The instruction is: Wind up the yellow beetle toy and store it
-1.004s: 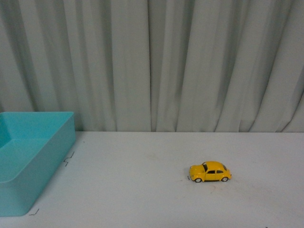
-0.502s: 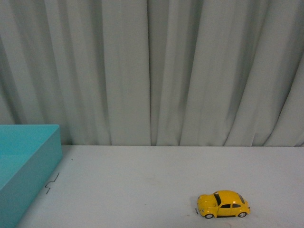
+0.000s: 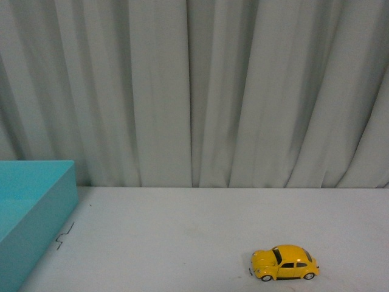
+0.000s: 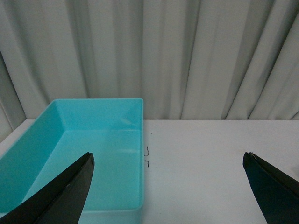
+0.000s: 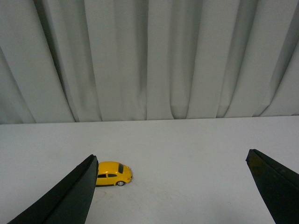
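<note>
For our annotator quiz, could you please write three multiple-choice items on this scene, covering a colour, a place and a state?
1. The bin is: A red; B turquoise; C black.
2. The yellow beetle toy stands: A inside the bin; B on the table; C held aloft.
3. The right gripper is: A open; B shut empty; C shut on the toy.
Answers: B, its walls are turquoise; B, its wheels rest on the white table; A, its fingers stand wide apart.
</note>
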Robot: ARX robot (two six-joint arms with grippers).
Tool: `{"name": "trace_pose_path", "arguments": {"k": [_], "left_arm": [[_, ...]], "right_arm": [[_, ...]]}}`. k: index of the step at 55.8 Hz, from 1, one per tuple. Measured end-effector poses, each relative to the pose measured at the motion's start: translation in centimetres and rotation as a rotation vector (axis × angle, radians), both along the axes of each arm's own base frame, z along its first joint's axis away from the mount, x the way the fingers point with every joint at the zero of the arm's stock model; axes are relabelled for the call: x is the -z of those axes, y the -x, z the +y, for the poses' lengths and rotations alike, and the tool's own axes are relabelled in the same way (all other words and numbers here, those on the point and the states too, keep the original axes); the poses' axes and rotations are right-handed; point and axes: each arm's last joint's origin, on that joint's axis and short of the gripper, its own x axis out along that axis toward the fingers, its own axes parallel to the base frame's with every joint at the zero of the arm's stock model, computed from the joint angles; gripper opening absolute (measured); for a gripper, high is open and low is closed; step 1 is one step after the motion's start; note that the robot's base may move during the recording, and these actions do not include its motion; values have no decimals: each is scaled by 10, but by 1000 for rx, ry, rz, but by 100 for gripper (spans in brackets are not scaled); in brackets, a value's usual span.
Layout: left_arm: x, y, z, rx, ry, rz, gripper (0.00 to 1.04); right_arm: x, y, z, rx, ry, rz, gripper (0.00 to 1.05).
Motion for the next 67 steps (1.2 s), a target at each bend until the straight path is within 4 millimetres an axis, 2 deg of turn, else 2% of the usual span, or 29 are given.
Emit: {"name": "trace_pose_path", "arguments": {"k": [53, 56, 61, 64, 67], "left_arm": [[0, 0, 0, 0, 0, 0, 98], [0, 0, 0, 0, 0, 0, 98], [0, 0, 0, 0, 0, 1, 98], [0, 0, 0, 0, 0, 0, 98], [0, 0, 0, 0, 0, 0, 98]], "right_arm": [[0, 0, 0, -9, -3, -1, 98], [-6, -5, -4, -124, -88, -37, 98], [-6, -19, -12, -201, -207, -12, 98], [-6, -26, -15, -240, -233, -5, 98], [-11, -43, -22, -271, -251, -11, 98]]}}
